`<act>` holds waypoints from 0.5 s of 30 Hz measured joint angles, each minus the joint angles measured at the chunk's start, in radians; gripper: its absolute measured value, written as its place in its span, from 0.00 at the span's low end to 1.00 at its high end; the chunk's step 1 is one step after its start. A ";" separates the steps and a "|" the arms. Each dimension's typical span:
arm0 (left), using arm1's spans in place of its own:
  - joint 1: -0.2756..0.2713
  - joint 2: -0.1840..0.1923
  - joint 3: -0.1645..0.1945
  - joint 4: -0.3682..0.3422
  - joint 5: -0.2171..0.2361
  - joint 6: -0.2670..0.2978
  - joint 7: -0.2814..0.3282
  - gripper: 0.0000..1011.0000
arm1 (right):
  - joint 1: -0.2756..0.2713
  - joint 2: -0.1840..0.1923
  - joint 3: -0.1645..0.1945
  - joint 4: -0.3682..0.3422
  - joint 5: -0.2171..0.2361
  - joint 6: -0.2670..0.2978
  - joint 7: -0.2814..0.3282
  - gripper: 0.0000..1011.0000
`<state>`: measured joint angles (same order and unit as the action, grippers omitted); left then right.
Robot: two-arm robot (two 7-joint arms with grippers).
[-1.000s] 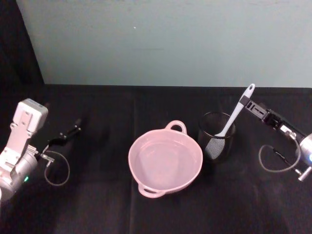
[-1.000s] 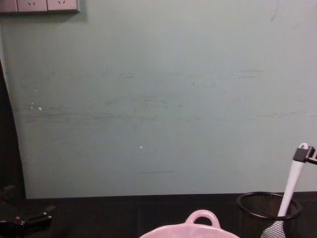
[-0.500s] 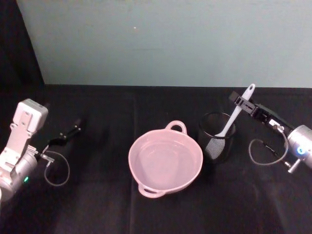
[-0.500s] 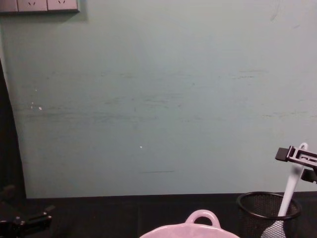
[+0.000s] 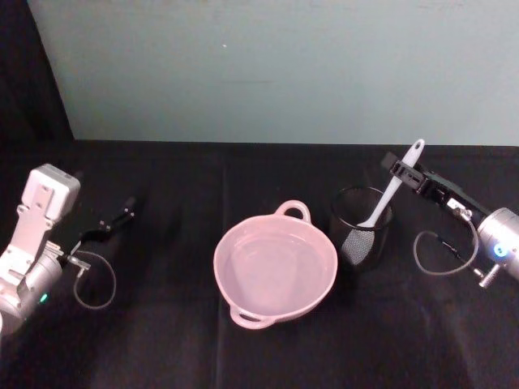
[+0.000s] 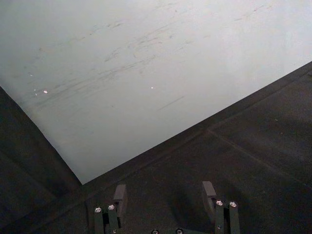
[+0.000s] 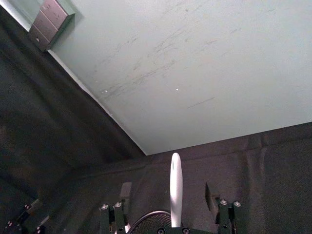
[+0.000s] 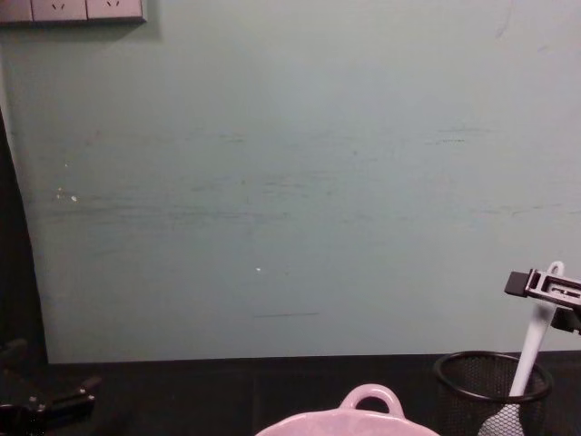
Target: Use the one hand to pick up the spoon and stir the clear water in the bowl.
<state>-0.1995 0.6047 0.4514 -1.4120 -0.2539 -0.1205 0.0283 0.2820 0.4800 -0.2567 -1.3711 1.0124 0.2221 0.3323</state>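
We see the spoon (image 5: 394, 188) standing tilted in the black mesh cup (image 5: 360, 231), whose rim hems in the blade. The handle rises free above it, between the right gripper's (image 5: 403, 172) spread fingers. The bowl (image 5: 275, 267) sits just left of the cup, its mouth unobstructed from above. Bare table (image 5: 170, 324) lies between the bowl and the left gripper (image 5: 123, 212). The wall (image 5: 284, 73) closes the far side.

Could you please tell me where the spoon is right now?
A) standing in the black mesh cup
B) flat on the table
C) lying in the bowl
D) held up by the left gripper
A: the spoon leans blade-down in the mesh cup, its handle between the open fingers of the right gripper, beside the bowl.
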 joint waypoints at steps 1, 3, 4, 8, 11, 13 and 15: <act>0.000 0.000 0.000 0.000 0.000 0.000 0.000 0.99 | 0.000 0.000 0.000 0.000 0.000 0.000 0.000 0.94; 0.000 0.000 0.000 0.000 0.000 0.000 0.000 0.99 | 0.000 0.000 0.001 0.000 0.000 0.001 0.000 0.91; 0.000 0.000 0.000 0.000 0.000 0.000 0.000 0.99 | 0.000 0.000 0.001 0.000 0.000 0.001 0.000 0.86; 0.000 0.000 0.000 0.000 0.000 0.000 0.000 0.99 | 0.000 -0.001 0.002 0.000 0.000 0.001 -0.001 0.75; 0.000 0.000 0.000 0.000 0.000 0.000 0.000 0.99 | -0.001 -0.001 0.002 0.000 0.001 0.001 -0.001 0.70; 0.000 0.000 0.000 0.000 0.000 0.000 0.000 0.99 | -0.001 -0.001 0.002 0.000 0.001 0.002 -0.001 0.62; 0.000 0.000 0.000 0.000 0.000 0.000 0.000 0.99 | -0.001 -0.001 0.002 0.000 0.001 0.002 -0.001 0.54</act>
<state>-0.1996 0.6047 0.4514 -1.4120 -0.2539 -0.1205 0.0283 0.2810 0.4788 -0.2545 -1.3714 1.0131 0.2240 0.3315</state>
